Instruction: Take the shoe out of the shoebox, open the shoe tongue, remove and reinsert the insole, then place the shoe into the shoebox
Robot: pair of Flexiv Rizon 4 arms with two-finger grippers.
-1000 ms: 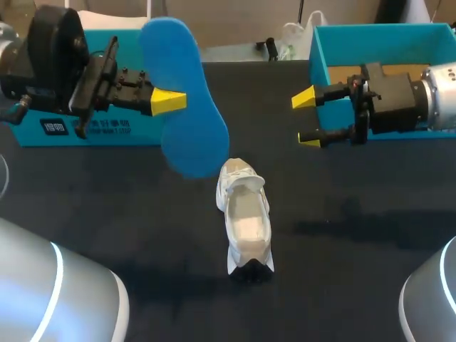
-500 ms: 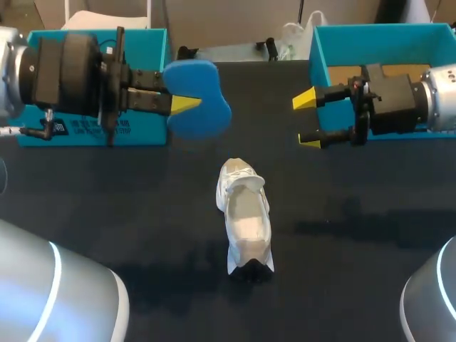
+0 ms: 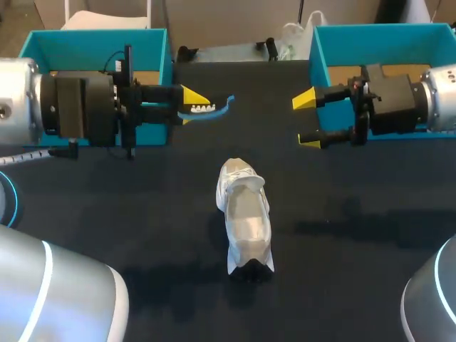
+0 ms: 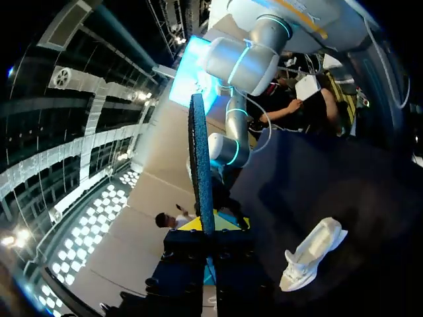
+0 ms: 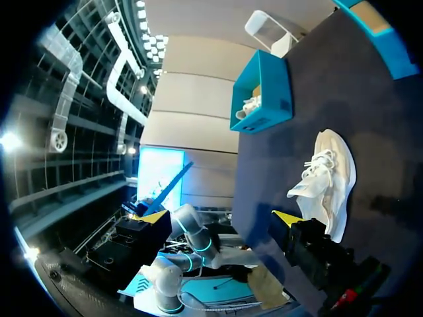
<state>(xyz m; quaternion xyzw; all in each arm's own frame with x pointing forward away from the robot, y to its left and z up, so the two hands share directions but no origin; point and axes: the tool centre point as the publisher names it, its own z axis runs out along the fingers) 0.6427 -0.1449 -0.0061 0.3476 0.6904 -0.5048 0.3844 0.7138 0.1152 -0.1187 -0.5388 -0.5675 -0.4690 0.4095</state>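
Head view shows the white shoe [image 3: 246,217] lying on the dark tabletop [image 3: 128,206], near the middle and apart from both arms. Its long axis runs from the far side to the near side. The end with the laces and the lifted tongue seems to point to the far edge, and the heel end points toward the robot. The opening of the shoe faces up.

The left hand [image 3: 194,102] is above the tabletop, in front of the left shoebox [image 3: 92,39]. Its fingers are closed on the blue insole [image 3: 226,102] from two sides. The insole is seen by its thin edge, and its long axis stands roughly up and down, across the fingers. It is high up to the left of the shoe and does not touch it.

The right hand [image 3: 306,120] is just in front of the right shoebox [image 3: 377,32]. Its fingers are wide apart and hold nothing. It points toward the left hand.
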